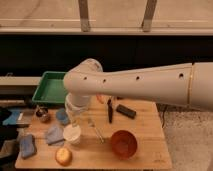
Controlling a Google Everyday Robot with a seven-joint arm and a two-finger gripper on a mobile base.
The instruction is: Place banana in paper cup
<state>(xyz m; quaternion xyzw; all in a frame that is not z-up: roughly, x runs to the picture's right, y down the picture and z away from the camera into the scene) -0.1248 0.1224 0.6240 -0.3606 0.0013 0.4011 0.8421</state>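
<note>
The banana is not visible to you anywhere on the wooden table (pixel 145 150); the gripper (pixel 75 117) is empty, its fingers together just above the white paper cup (pixel 72 134) near the table's front left. The big white arm (pixel 140 87) blocks the table's back edge. Judging by this, you are about to open and reach down to the white cup. An apple (pixel 63 156) sits at the front edge, an orange bowl (pixel 123 143) toward the front right.
</note>
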